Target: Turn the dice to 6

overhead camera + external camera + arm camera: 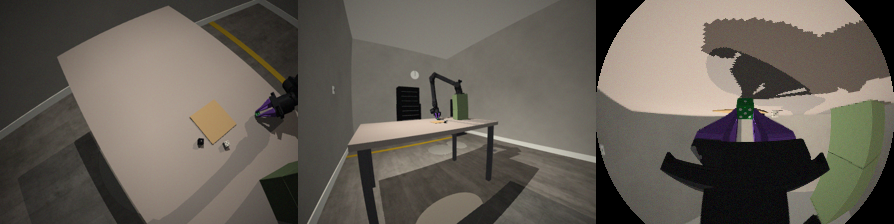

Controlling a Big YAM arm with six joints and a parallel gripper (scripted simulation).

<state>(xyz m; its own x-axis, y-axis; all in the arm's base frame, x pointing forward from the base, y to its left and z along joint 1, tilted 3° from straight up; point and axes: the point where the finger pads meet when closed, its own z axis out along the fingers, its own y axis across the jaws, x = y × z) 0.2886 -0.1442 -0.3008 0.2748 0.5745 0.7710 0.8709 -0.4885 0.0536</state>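
- The tool (pixel 258 113) is clamped on the green die (pixel 257 114); its purple fingers (pixel 264 106) converge on the die, which sits at their very tips, raised off the worktop (pixel 142 84) with the tool's shadow cast below it
- In the top view the tool's long axis runs from the black wrist at the right edge toward the lower left, so the fingertips and the die point toward the mat (pixel 213 121); the die is off the mat, near its right side, apart from it
- In the wrist view the green die (pixel 745 108) shows white pips on the face toward the camera; their count is too small to read; which face is up I cannot tell
- The mat, a tan square, lies flat on the worktop, turned so that one corner points toward the near edge between the other two dice
- The white die (pixel 226 144) rests flat on the worktop just beside the mat's lower right edge, off it; its upper face shows several dark pips, the number unclear
- The black die (pixel 200 141) rests flat on the worktop just beside the mat's lower left edge, off it, one pale pip visible on top; the two dice stand apart from each other
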